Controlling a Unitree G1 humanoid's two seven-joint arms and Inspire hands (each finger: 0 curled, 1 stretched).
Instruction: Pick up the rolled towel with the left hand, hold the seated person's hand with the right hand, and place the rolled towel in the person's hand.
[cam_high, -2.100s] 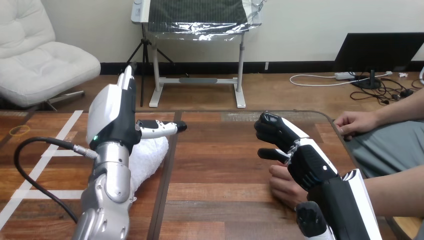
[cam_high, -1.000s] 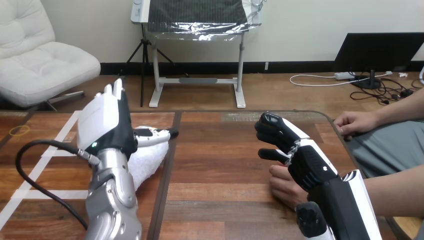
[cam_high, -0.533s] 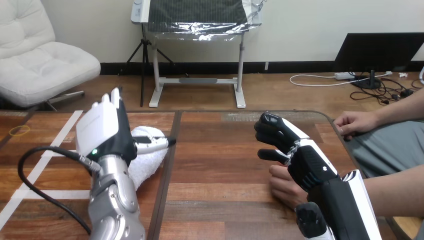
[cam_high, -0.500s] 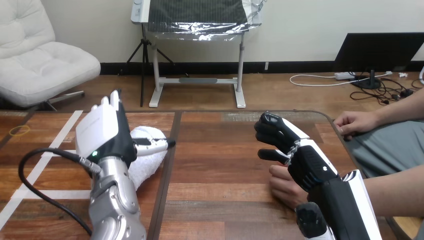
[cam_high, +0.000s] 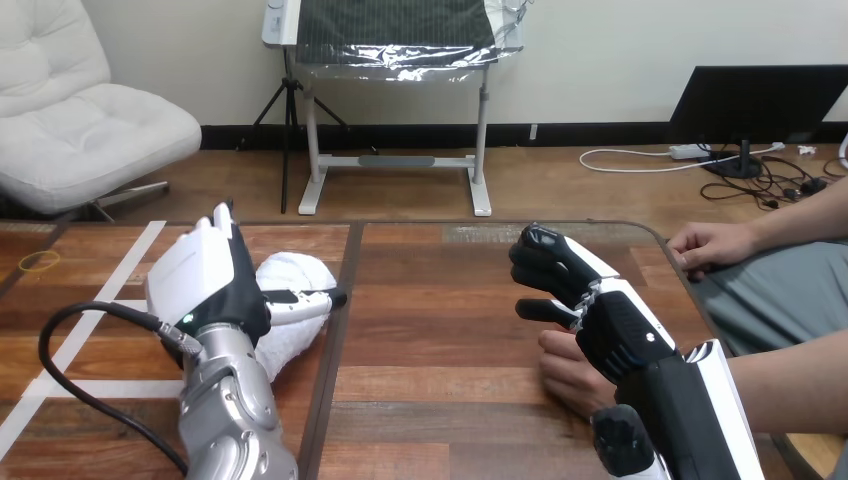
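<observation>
I'm on the pickup: my left hand (cam_high: 205, 285), released over the rolled towel (cam_high: 292, 270) at nine o'clock, must clench next; the right hand is empty and half-open.

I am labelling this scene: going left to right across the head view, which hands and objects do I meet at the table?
Left hand → rolled towel → right hand → the person's hand at the table's right edge.

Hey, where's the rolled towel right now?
In the head view, the rolled towel lies on the table's left half, against the robot's left hand, just left of the centre seam.
</observation>
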